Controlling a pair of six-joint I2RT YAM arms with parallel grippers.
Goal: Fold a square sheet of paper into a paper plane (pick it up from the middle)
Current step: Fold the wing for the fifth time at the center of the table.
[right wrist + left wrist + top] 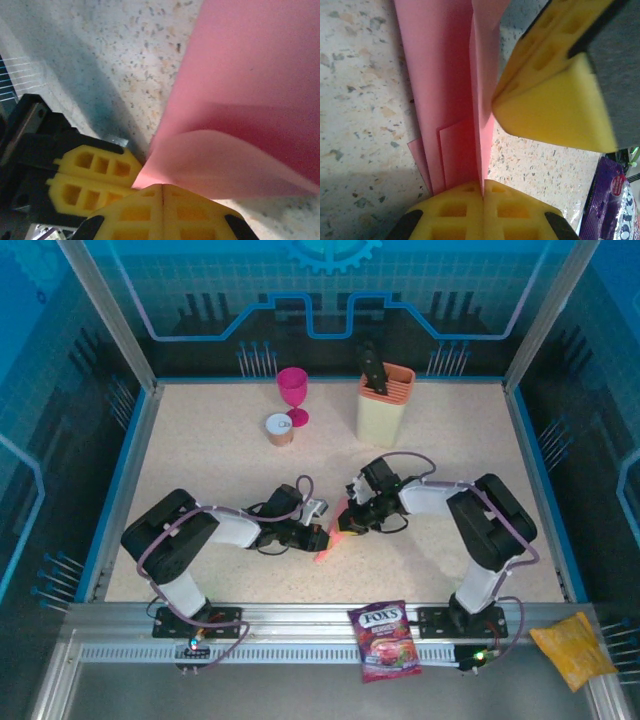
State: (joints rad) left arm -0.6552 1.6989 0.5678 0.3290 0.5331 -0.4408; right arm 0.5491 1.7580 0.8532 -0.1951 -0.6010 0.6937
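From above, the folded pink paper (327, 550) stands on edge near the middle of the table (200, 460), between the left gripper (320, 536) and the right gripper (353, 524). Left wrist view — the left fingers are pressed together on the paper's layered end. Right wrist view — the right fingers are shut and press against its curled edge.

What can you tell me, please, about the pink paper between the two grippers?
The pink paper is thin, matte and salmon-coloured, already folded lengthwise into a narrow shape of several layers, with a smaller flap showing near one end. One layer bows loosely. It sits over the speckled table, toward the front middle. The left gripper has its jaws shut on it; the right gripper is shut and empty against it.
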